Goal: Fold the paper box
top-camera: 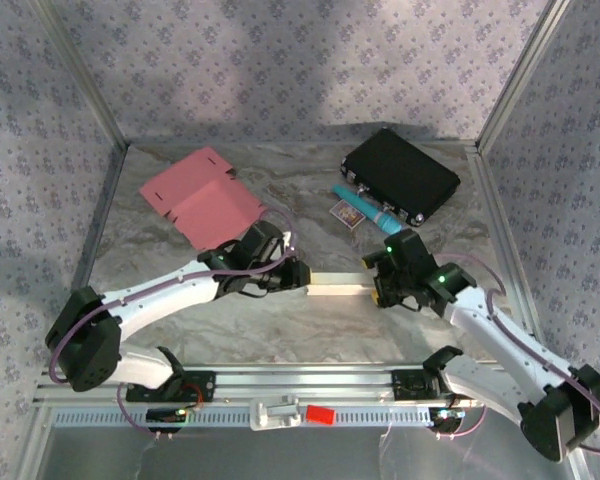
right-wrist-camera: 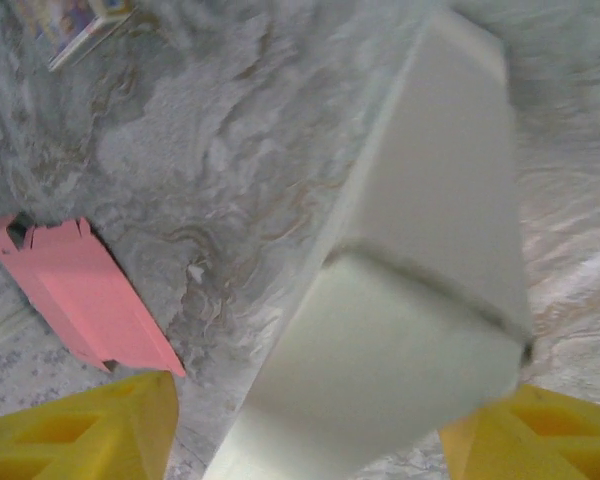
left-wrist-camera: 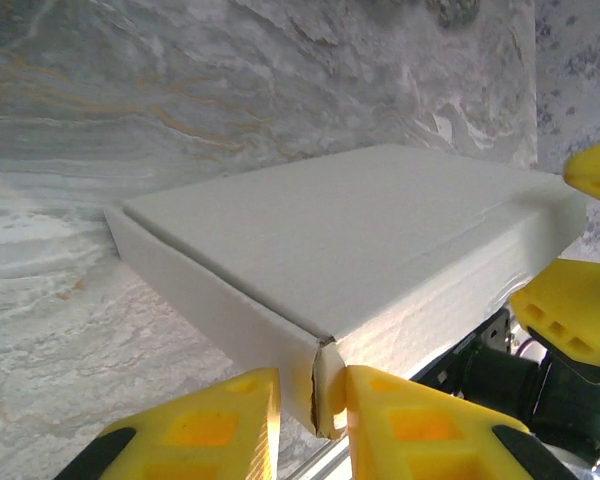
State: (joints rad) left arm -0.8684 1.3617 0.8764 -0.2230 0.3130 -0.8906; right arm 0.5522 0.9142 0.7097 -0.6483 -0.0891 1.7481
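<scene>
A long, flat white paper box is held up on edge over the grey, marble-look tabletop. It is in the middle, between the two arms, with one end toward each arm. The box is folded up and shut, with a long, narrow side on top.

The left fingers are yellow. They are at the left end of the box. In the left wrist view they are pinched close together on the thin end wall of the box, right at a corner where the edge of a flap shows. They are gripping the white paper box.

The right fingers are yellow too. They are at the other end of the box. They stand wide apart, one on each side of that end. In the right wrist view a strip of bare tabletop shows between one finger and the box. The other finger is just beside the box, and I cannot tell if it touches. That view is a little blurry. These fingers are open and are not squeezing the box.

Farther back on the left lies a flat pink cardboard sheet with flaps, not folded up. It is near the left arm and apart from the white box. At the back right lies a black hard case. Just in front of the case are a teal stick-shaped thing and a small printed card, side by side, near the right arm.
</scene>
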